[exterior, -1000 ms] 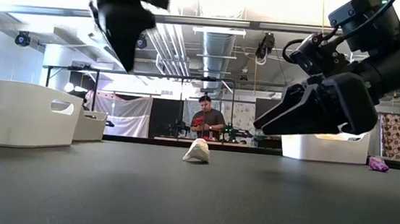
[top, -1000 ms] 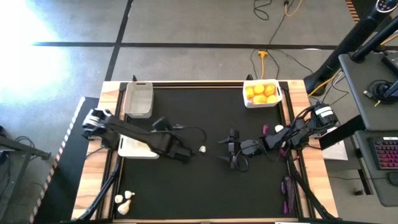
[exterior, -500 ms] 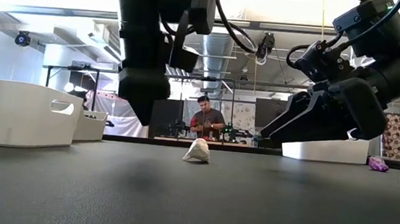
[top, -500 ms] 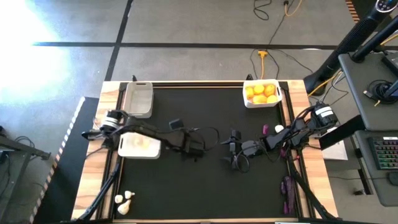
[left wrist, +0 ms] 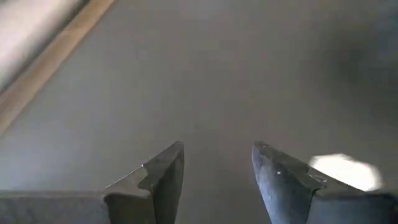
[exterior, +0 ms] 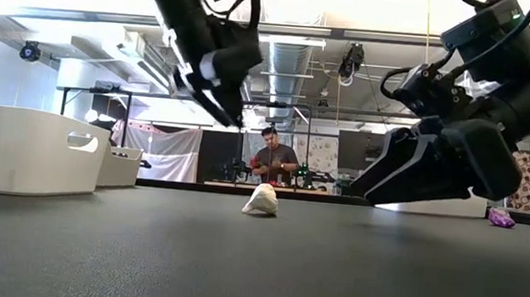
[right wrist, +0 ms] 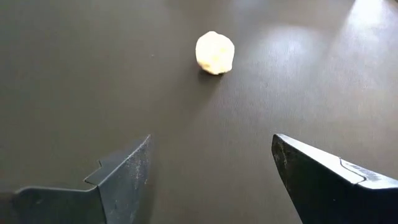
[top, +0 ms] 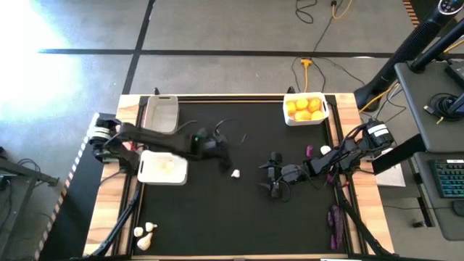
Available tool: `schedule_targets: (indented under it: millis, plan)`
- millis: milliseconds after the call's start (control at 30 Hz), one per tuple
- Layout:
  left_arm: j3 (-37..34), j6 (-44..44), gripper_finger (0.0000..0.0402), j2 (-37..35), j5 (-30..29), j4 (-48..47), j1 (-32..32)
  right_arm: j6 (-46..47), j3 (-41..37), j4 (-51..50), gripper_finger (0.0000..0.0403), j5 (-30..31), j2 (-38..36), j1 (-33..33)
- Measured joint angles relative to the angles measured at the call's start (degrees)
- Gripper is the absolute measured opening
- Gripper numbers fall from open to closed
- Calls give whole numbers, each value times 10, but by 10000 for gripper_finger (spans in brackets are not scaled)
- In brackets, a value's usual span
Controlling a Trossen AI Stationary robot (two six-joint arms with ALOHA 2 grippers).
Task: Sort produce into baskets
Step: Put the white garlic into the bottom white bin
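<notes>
A single whitish garlic bulb (top: 235, 173) lies loose on the black tabletop (top: 217, 217), near its middle, and everything else can be placed from it. The left gripper (top: 224, 161) hangs in the air just beside the bulb, on the side toward the white basket (top: 162, 169); its fingers (left wrist: 163, 177) are parted with nothing between them, and in the left wrist view the bulb shows as a pale blur beyond one tip. The right gripper (top: 270, 174) waits on the bulb's other side, a little farther off, low over the tabletop, fingers (right wrist: 124, 174) spread wide and empty, pointing at the bulb. The white basket, past the left gripper from the bulb, holds one pale piece. Farther from the bulb, at the far edge, stand the greyish translucent basket (top: 160, 115) and the basket of yellow and orange citrus (top: 305, 108). Three more garlic bulbs (top: 145, 234) sit at a near corner, and purple eggplant pieces (top: 334, 221) lie along the right edge.
</notes>
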Motion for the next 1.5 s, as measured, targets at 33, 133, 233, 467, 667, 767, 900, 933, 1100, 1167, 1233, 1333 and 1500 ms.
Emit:
schedule_targets:
  millis: [33, 133, 233, 467, 667, 767, 900, 933, 1100, 1167, 1233, 1333, 1500]
  plan:
    - [-32, 4, 173, -1, 27, 77, -10, 2, -1, -3, 325, 0, 0, 0]
    - [-108, -8, 177, 12, 50, 261, -35, 8, -3, -7, 325, 0, 0, 0]
    - [-156, -27, 187, 36, 48, 369, -46, 10, -4, -6, 325, 0, 0, 0]
    - [-192, -9, 223, 113, 43, 527, -63, 9, -5, -2, 325, 0, 0, 0]
    - [-171, 11, 235, 169, 46, 536, -70, 10, -6, -3, 325, 0, 0, 0]
    - [-160, 14, 235, 189, 52, 531, -70, 10, -9, -3, 325, 0, 0, 0]
    - [-143, 15, 229, 197, 52, 494, -70, 11, -12, -3, 325, 0, 0, 0]
    - [-139, 15, 226, 196, 52, 480, -70, 13, -12, -3, 325, 0, 0, 0]
    - [-130, 34, 186, 186, 56, 427, -69, 17, -16, -2, 325, 0, 0, 0]
    - [-131, 35, 163, 179, 58, 408, -69, 17, -16, -3, 325, 0, 0, 0]
    - [-131, 35, 139, 171, 60, 391, -70, 17, -16, -2, 325, 0, 0, 0]
    - [-132, 33, 108, 153, 61, 360, -70, 17, -17, -2, 325, 0, 0, 0]
    - [-109, 34, 86, 87, 60, 247, -70, 11, -17, -2, 325, 0, 0, 0]
